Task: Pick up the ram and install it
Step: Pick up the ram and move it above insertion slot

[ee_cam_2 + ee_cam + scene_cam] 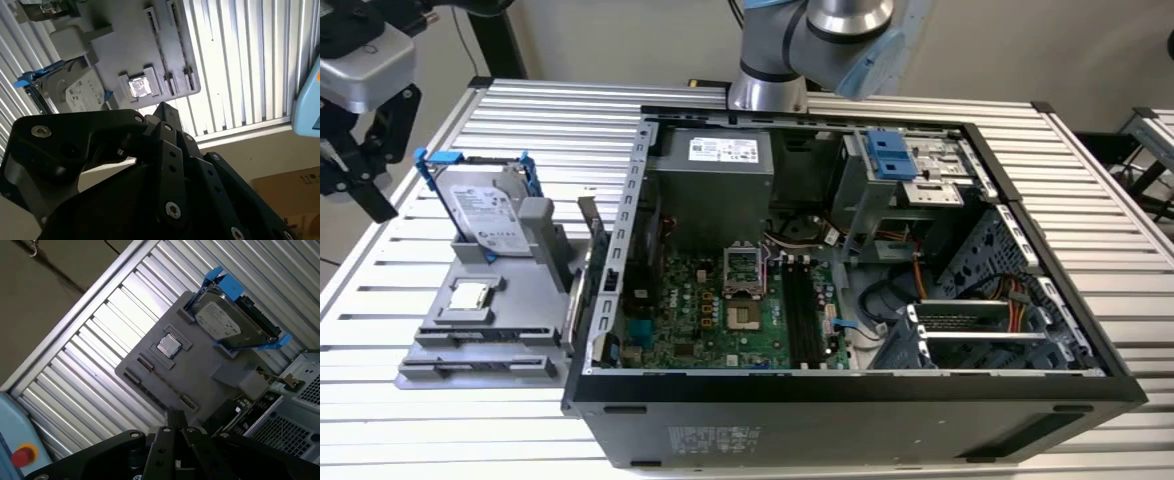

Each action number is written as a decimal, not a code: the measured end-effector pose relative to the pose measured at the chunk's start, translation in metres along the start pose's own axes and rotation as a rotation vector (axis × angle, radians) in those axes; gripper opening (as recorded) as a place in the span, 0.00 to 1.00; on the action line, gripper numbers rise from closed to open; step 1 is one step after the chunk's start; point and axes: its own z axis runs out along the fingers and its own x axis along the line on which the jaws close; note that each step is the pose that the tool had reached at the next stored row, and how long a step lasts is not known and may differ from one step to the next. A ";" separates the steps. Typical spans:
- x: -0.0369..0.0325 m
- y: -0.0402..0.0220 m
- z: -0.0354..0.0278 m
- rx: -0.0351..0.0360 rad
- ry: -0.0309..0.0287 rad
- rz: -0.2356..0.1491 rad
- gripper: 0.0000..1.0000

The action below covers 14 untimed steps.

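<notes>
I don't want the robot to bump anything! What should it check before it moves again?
1. Tool carrying nothing: ok, shut and empty.
2. Tool clear of the gray holder: ok, not touching it.
3. Ram located: cannot tell.
4. Computer case open on top: ok.
5. Black memory slots free: ok.
6. Hard drive and processor chip seated in holder: ok.

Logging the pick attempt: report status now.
Gripper jaws shut, empty, apart from the gray tray. Ram not in the jaws, location unconfirmed. Hard drive and processor chip on the tray, untouched.
</notes>
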 end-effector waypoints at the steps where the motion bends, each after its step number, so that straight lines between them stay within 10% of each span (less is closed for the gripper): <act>1: 0.0000 0.0000 0.0001 -0.0007 0.0006 -0.018 0.00; 14: 0.0000 0.0000 0.0001 -0.0100 0.0092 -0.255 0.00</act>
